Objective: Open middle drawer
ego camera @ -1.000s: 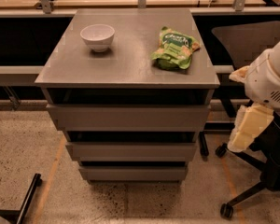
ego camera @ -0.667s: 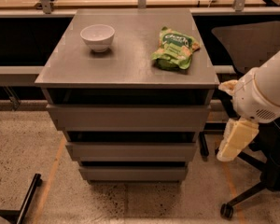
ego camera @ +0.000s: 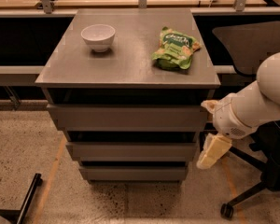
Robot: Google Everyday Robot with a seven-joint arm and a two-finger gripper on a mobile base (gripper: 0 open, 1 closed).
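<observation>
The gripper [ego camera: 213,151] hangs low, just beside the right end of the cabinet [ego camera: 60,73]. It is open. The middle drawer [ego camera: 130,151] is at about the same height, off to the left of the gripper. Its long front runs side to side. So the gripper likely needs to go across to it. Farther back, a bowl [ego camera: 98,36] and a green bag [ego camera: 175,48] sit on top.

No readable text, green bag [ego camera: 174,49] included.
</observation>
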